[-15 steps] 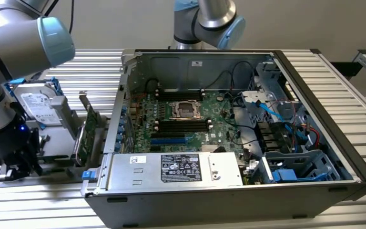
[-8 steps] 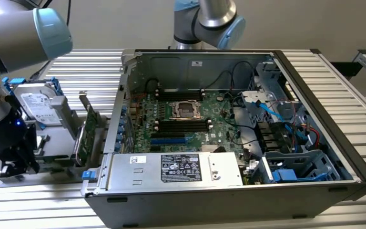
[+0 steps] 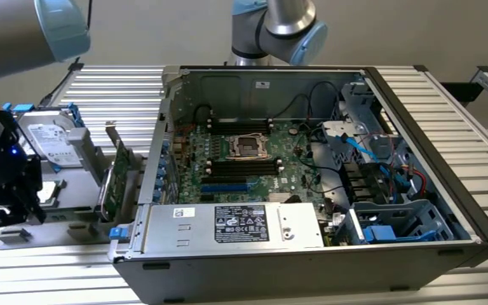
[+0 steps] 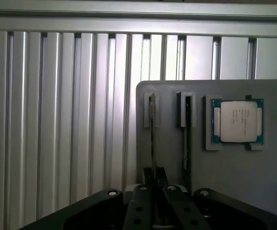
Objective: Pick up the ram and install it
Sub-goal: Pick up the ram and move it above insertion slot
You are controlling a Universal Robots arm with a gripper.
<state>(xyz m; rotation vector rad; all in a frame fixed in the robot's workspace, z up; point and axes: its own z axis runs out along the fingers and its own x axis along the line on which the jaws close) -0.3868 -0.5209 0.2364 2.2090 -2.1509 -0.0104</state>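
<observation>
Ribbed aluminium slats are seen making up the table (image 3: 447, 95), on which everything is set. Most of its surface is taken by an open computer case (image 3: 295, 279), laid on its side with the interior exposed. The arm (image 3: 23, 32) is bent down at the exterior view's left, beside the case. Inside the case, a green motherboard (image 3: 227, 162) is mounted flat, with dark memory slots on either side of its processor socket. A silver power supply (image 3: 236, 225) with a white label is fitted along the near edge of the case.

A grey tray (image 3: 74, 190) is placed on the table at the exterior view's left of the case. A hard drive (image 3: 49, 143) is propped on it, and a wide green expansion card (image 3: 119, 178) is stood upright on the side nearest the case. The gripper (image 3: 7, 206) is lowered over the part of the tray farthest from the case.

In the wrist view, the ram (image 4: 152, 134) is seen edge-on, standing in a slot of the tray. The fingers (image 4: 147, 179) are drawn together and clamped on it, one against each face. A second stick (image 4: 187, 139) is held in the neighbouring slot, just beside the ram but apart from it. A processor chip (image 4: 237, 121) is seated in a square recess beyond that stick.
</observation>
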